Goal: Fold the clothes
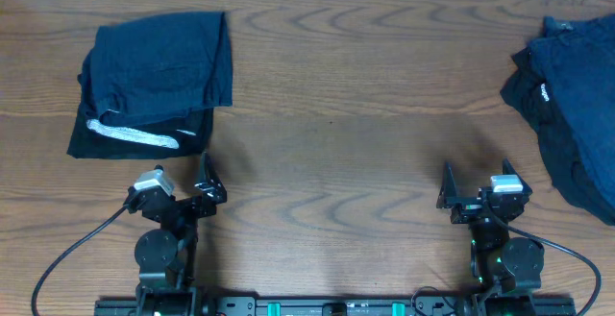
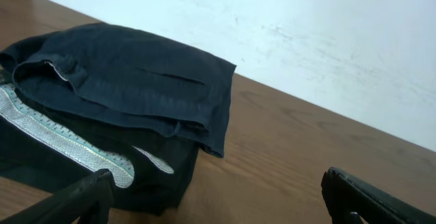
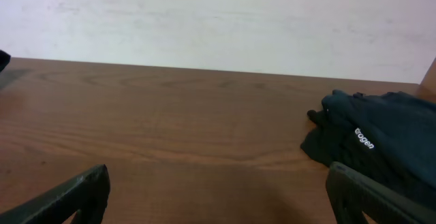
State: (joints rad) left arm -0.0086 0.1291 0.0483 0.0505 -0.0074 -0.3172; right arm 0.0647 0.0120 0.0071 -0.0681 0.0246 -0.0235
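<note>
The clothes lie in two groups. At the far left is a folded stack: a navy garment (image 1: 163, 61) (image 2: 129, 81) on top of a black piece with a whitish-grey band (image 1: 132, 135) (image 2: 61, 142). At the far right sits a loose heap of navy and black clothes (image 1: 577, 95) (image 3: 388, 139), and its black piece carries a small white mark (image 3: 364, 142). My left gripper (image 1: 183, 177) (image 2: 218, 186) is open and holds nothing, just in front of the folded stack. My right gripper (image 1: 478, 183) (image 3: 218, 180) is open too, over bare wood to the left of the heap.
The brown wooden table (image 1: 336, 114) stretches between the two groups of clothes. A white wall (image 3: 218, 20) runs behind its far edge. Both arm bases sit at the near edge, with black cables (image 1: 67, 258) trailing from them.
</note>
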